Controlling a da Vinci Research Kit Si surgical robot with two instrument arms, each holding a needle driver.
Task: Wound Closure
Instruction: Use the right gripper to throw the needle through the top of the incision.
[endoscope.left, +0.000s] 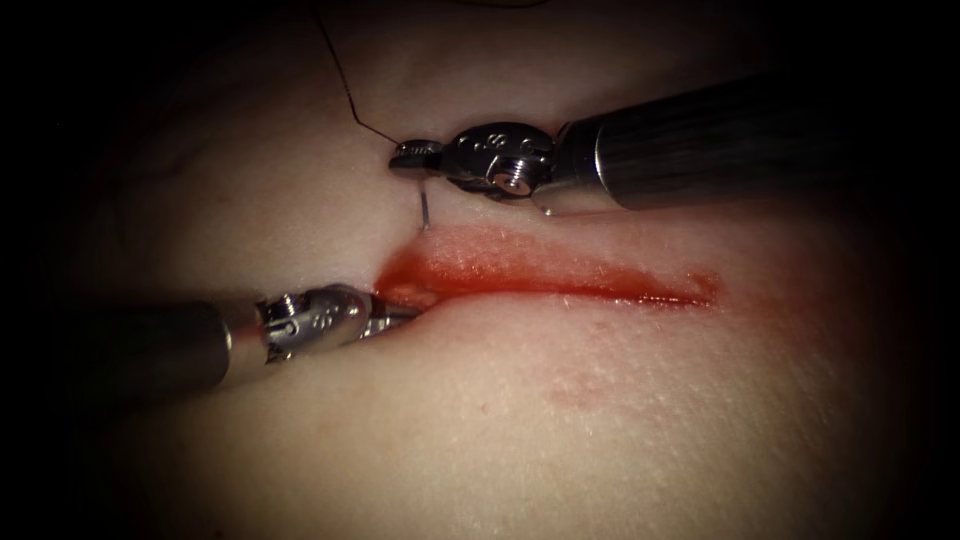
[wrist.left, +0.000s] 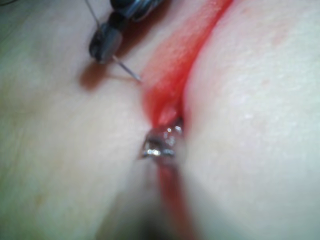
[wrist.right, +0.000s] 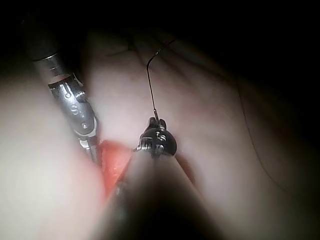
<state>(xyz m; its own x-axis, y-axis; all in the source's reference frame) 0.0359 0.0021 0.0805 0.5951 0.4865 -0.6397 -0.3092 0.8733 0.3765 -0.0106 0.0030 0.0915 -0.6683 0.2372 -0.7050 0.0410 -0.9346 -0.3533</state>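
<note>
The cut (endoscope.left: 560, 280) runs across the tissue (endoscope.left: 600, 420) and is lined with red fluid. Above its left end, my right tool (endoscope.left: 410, 155) is shut on the needle (endoscope.left: 425, 210) close to the thread end. The needle's short visible length points down, and its tip meets the tissue at the cut's upper edge (wrist.left: 139, 80). Whether it has entered I cannot tell. Dark thread (endoscope.left: 345, 95) trails up and away from the right jaws (wrist.right: 157, 127). My left tool (endoscope.left: 390, 318) comes in from the left, its tip tucked into the left end of the cut (wrist.left: 161, 140).
The cut's right part (endoscope.left: 680, 292) lies shallow and narrow. A faint pink patch (endoscope.left: 580, 390) marks the tissue below the cut. The right tool's shaft (endoscope.left: 700, 140) crosses above the cut. Loose thread (wrist.right: 255, 145) lies over the tissue.
</note>
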